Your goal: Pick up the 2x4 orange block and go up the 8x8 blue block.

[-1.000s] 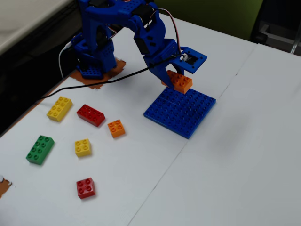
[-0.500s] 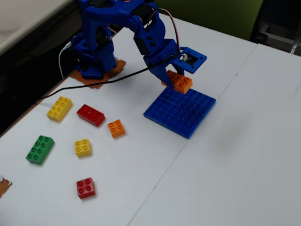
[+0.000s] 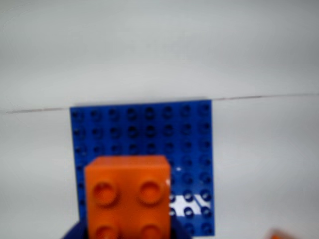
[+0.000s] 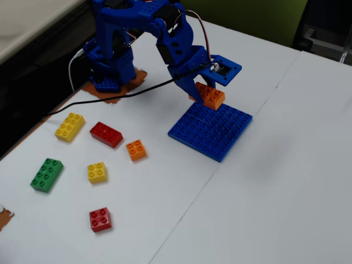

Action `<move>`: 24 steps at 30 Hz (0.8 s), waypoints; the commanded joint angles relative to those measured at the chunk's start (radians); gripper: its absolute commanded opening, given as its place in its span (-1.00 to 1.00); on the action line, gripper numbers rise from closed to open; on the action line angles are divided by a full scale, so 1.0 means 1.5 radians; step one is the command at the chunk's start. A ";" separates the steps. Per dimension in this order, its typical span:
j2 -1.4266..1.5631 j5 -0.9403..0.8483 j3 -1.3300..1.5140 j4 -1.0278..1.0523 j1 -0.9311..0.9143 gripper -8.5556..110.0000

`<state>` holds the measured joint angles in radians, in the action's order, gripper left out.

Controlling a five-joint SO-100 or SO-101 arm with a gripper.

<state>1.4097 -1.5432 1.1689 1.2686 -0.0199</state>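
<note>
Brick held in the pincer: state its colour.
Orange. The 2x4 orange block shows best in the wrist view, over the 8x8 blue block.

An oblong orange plastic studded brick (image 4: pixel 209 95) sits over a flat blue studded square plate (image 4: pixel 211 130); the tabletop (image 4: pixel 264 192) is plain white, the robot arm (image 4: pixel 165 38) blue.

Hobby robotics or lab bench setup, indoors. Two white worktop (image 4: pixel 264 181) panels butted together, seam running diagonally through the fixed view. Small blue 3D-printed arm (image 4: pixel 137 38) at upper left of the frame, its base sitting on a brown patch that looks like tape, black cable (image 4: pixel 99 103) trailing off the left edge. Loose toy building bricks (image 4: pixel 96 170) in yellow, red, green and orange scattered lower left. Green wall (image 4: pixel 247 16) at top, dark furniture in the upper right corner.
</note>
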 commanded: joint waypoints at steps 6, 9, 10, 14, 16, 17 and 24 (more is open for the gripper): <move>0.006 -0.004 -0.037 -0.003 -0.005 -0.85; 0.005 -0.002 -0.037 -0.006 -0.005 -0.85; 0.005 -0.002 -0.037 -0.004 -0.005 -0.85; 0.005 -0.004 -0.037 -0.002 -0.006 -0.85; 0.005 -0.004 -0.037 -0.002 -0.006 -0.85; 0.005 -0.003 -0.037 -0.002 -0.006 -0.85; -0.003 -0.001 -0.036 -0.002 -0.007 -0.85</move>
<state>1.3959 -1.5432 1.1689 1.2686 -0.0261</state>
